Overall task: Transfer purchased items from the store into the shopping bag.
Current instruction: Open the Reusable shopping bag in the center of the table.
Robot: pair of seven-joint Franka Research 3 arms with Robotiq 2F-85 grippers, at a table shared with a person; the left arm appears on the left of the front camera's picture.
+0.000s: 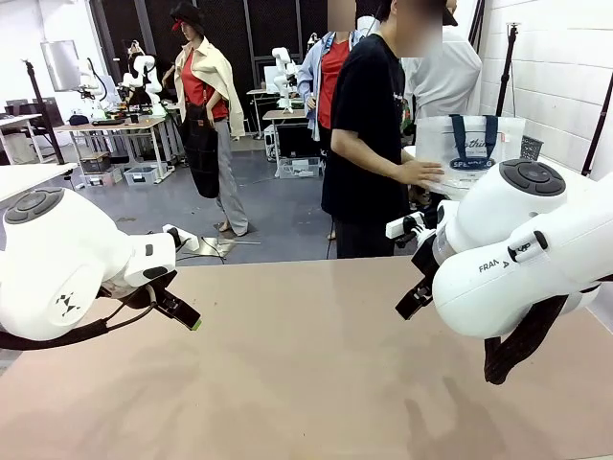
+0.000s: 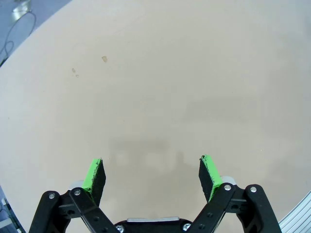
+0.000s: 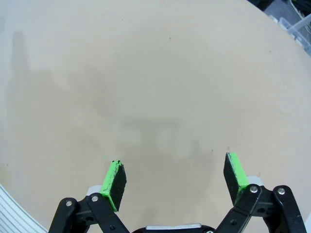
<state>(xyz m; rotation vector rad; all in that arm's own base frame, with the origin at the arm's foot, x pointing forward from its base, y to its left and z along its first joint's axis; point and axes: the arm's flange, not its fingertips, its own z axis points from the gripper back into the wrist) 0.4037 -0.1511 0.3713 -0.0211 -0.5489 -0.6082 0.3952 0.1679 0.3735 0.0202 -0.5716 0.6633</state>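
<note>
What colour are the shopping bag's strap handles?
Dark navy. The shopping bag shows best in the front view.

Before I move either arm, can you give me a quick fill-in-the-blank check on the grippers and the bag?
1. The left gripper stands ____ above the bare table.
2. The right gripper holds ____.
3. The person has one ____ against the shopping bag.
Missing words: open; nothing; hand.

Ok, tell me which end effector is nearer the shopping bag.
Right. The right end effector hangs over the table's right side, the shopping bag beyond it; the left end effector is across at the left.
</note>
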